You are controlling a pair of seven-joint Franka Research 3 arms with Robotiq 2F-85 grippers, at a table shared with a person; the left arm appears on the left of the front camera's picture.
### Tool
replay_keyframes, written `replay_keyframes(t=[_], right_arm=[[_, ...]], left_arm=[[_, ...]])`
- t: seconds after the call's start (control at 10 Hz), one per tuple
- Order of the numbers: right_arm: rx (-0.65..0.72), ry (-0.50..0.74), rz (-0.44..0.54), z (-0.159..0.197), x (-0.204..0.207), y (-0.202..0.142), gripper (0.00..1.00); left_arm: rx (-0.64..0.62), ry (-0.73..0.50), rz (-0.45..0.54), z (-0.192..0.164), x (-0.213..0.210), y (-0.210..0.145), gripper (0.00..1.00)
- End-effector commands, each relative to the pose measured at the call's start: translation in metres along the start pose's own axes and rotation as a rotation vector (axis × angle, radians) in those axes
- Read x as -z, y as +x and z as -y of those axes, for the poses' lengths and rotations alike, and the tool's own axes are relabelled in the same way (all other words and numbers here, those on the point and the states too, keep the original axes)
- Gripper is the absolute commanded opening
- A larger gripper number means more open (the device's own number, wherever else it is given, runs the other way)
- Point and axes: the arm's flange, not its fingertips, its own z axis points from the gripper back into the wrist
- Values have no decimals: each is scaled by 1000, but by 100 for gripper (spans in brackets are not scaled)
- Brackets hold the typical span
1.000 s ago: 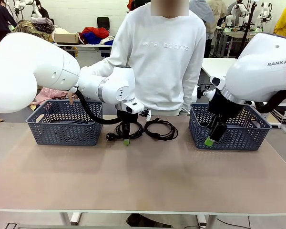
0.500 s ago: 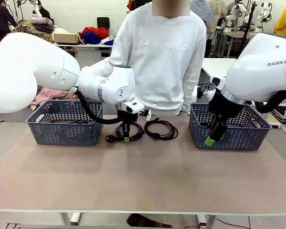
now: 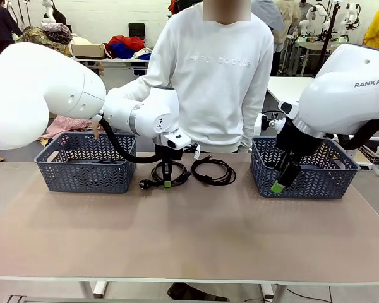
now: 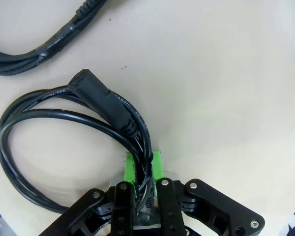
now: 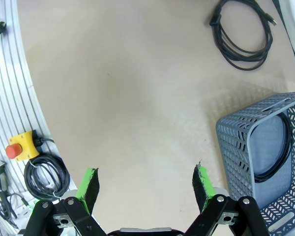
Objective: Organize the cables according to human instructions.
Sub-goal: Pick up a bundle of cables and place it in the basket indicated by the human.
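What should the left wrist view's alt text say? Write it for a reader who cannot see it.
The left arm's jaws are shut, green pads pinching several strands of a coiled black power cord lying on a beige table. Its moulded connector rests across the loop, and part of a second black cord crosses the upper left corner.

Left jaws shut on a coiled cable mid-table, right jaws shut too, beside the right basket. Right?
No: the right jaws are open, seen in the right wrist view. The rest holds: left jaws shut on the coiled cable, right jaws beside the right basket.
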Motion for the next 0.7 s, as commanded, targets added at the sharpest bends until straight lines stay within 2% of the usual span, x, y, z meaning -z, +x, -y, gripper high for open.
replay_keyframes(t=[0.0,0.3,0.6], right_arm=[[2,-7,-3,0,-1,2,100],[2,-7,-3,0,-1,2,100],[2,-7,-3,0,-1,2,100]], left_arm=[[-49,55,5,10,-24,-5,0],[-37,100,33,23,-81,6,0],[-10,128,16,32,-128,13,0]])
